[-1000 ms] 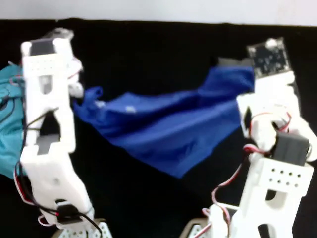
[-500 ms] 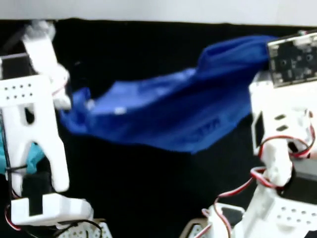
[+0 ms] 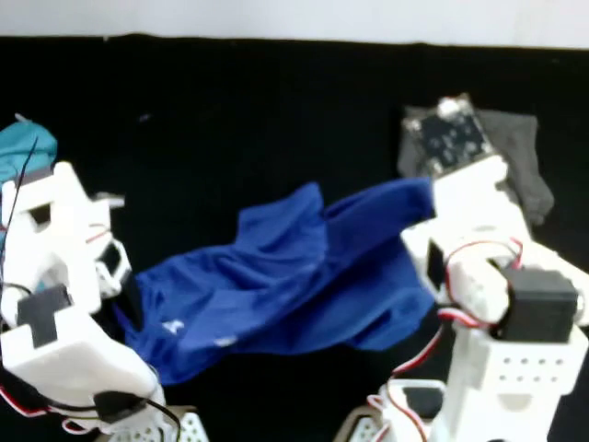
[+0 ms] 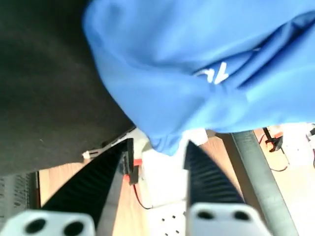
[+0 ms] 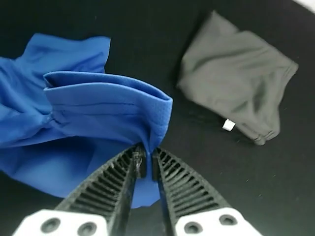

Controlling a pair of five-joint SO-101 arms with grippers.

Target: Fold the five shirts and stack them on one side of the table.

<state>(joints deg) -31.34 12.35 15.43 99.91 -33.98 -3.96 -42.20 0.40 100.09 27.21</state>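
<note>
The blue shirt (image 3: 294,276) spans the middle; grey shirt (image 3: 520,157) and teal shirt (image 3: 23,147) flank the passable far table (image 3: 258,110)

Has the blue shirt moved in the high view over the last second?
Yes. The blue shirt has dropped toward the near side, away from the table's far edge.

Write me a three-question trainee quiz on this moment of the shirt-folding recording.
1. True or false: the right gripper is shut on the blue shirt.
2. Which shirt lies on the table apart from the blue one, on the right gripper's side? A grey, B red, C yellow.
3. Fill in: the cloth at the high view's left edge is ___ in colour.
Key: 1 true. 2 A, the grey shirt. 3 teal.
</note>
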